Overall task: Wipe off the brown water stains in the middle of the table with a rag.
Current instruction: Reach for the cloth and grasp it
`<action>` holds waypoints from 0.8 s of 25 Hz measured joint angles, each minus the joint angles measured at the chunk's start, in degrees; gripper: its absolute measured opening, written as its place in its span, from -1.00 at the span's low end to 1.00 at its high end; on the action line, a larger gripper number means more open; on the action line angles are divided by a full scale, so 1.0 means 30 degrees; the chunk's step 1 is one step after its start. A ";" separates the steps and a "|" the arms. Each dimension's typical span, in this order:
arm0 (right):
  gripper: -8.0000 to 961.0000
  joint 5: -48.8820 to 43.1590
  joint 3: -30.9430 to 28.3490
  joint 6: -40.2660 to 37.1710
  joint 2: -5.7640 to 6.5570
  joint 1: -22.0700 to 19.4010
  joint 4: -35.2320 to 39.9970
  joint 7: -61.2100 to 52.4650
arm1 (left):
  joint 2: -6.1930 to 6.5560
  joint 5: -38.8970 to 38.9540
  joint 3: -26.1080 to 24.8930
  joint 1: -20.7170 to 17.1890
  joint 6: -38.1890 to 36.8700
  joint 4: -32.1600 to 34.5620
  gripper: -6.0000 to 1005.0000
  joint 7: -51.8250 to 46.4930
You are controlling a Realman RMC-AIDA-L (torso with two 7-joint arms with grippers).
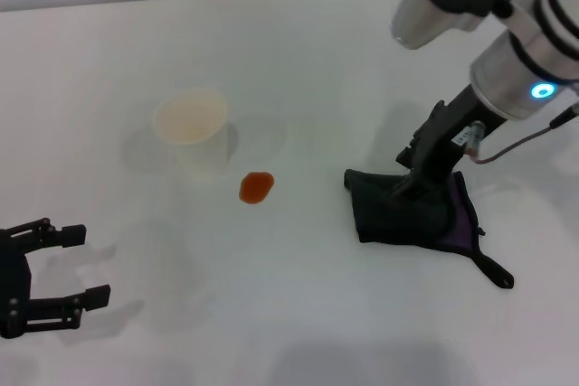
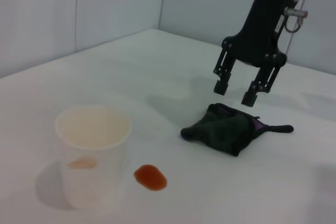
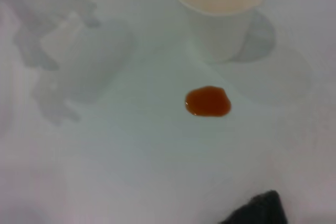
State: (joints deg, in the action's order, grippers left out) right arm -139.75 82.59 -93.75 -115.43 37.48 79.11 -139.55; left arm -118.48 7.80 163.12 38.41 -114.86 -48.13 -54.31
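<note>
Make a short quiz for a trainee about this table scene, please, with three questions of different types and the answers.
1. True or false: the right claw is shut on the rag.
2. Multiple choice: what stands nearest to the stain? A. the cup B. the rag C. the left claw
3. Fill the gap: the stain lies on the table between the cup and the ____.

Key
1. False. In the left wrist view the right claw hangs open just above the rag and does not touch it.
2. A. The cup stands right beside the stain; the rag is farther off, and the open left claw is moving slowly over the table's left side.
3. rag.
</note>
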 joint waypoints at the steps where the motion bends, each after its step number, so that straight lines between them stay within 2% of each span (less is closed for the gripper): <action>1: 0.19 -0.0391 0.0326 0.0060 -0.0015 0.0126 -0.0055 -0.0357 | -0.0001 -0.0055 0.0002 0.0077 -0.0001 -0.0006 0.73 0.0000; 5: 0.19 -0.1028 0.1467 0.0295 -0.0130 0.0405 -0.0294 -0.1657 | -0.0107 -0.0636 0.0003 0.0769 -0.0006 -0.0015 0.73 -0.0033; 20: 0.19 -0.1909 0.1886 0.1022 -0.0244 0.1769 -0.2861 -0.3674 | -0.0191 -0.1448 0.0001 0.1452 -0.0095 0.0295 0.73 0.0026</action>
State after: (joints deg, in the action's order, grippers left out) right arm -145.48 88.25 -90.68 -116.17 42.79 70.53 -150.57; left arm -119.05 3.46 163.12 42.77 -115.14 -47.24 -54.23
